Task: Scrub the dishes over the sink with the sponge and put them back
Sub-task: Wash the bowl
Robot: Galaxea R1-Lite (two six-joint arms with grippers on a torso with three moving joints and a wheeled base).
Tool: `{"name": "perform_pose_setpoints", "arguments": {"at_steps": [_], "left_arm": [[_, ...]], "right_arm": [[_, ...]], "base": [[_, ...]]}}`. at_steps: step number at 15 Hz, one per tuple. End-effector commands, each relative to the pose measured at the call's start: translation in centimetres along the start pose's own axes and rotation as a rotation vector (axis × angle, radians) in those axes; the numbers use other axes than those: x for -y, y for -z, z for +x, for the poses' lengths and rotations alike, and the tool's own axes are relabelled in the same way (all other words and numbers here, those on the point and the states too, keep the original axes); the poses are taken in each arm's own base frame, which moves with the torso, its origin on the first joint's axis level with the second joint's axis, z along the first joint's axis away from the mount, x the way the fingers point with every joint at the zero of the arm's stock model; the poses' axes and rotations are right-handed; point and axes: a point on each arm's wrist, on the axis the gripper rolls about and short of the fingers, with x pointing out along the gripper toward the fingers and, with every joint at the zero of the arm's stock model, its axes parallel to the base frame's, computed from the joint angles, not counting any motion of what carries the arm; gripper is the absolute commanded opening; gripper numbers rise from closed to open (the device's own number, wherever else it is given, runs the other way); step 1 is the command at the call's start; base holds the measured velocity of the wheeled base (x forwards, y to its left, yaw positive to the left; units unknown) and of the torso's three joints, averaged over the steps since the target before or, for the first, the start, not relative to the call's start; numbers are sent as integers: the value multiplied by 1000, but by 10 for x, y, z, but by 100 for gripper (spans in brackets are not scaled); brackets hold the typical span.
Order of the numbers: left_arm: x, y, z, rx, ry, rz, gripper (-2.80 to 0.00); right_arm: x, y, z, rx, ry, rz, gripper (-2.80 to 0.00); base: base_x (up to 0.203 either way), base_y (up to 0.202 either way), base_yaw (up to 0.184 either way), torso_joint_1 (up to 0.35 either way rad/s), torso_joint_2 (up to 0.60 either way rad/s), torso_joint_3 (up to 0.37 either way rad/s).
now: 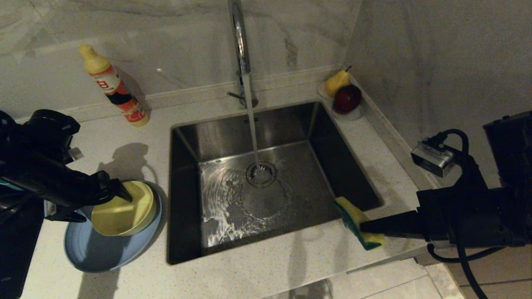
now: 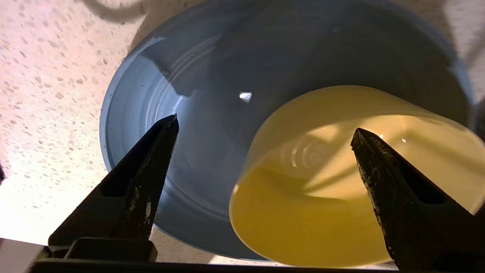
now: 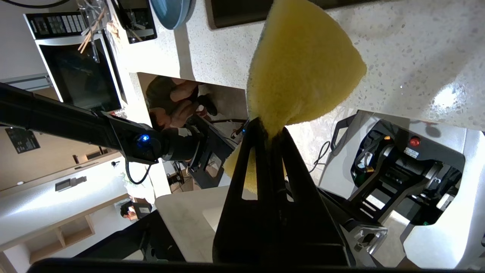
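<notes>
Steel sink (image 1: 345,166) under running faucet (image 1: 241,45); yellow bowl (image 1: 124,209) tilted on blue plate (image 1: 95,253) left of it.
Left wrist: left gripper (image 2: 265,129) spread wide above bowl (image 2: 322,212) and plate (image 2: 159,94), holding nothing.
Right wrist: right gripper (image 3: 269,127) clamped on sponge (image 3: 303,68), over counter at sink's right corner.
</notes>
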Motion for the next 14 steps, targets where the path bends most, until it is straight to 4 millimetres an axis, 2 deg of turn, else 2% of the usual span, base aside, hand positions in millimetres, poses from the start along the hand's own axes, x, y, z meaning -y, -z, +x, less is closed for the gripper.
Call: {"name": "perform_pose_setpoints", "arguments": {"at_steps": [1,6,14], "left_arm": [[1,0,11,-33,-11,-7,0],[-3,-4,19,-10,-45,-15,0],[-28,-11,13,29,-123,-84,0]], "right_arm": [[0,1,-1,-1,-2,4,-280],[2,2,0,-9,-2,7,-280],[1,7,-4,-8,-4,7,-280]], "base": [[0,0,0,0,0,0],[0,0,0,0,0,0],[0,0,0,0,0,0]]}}
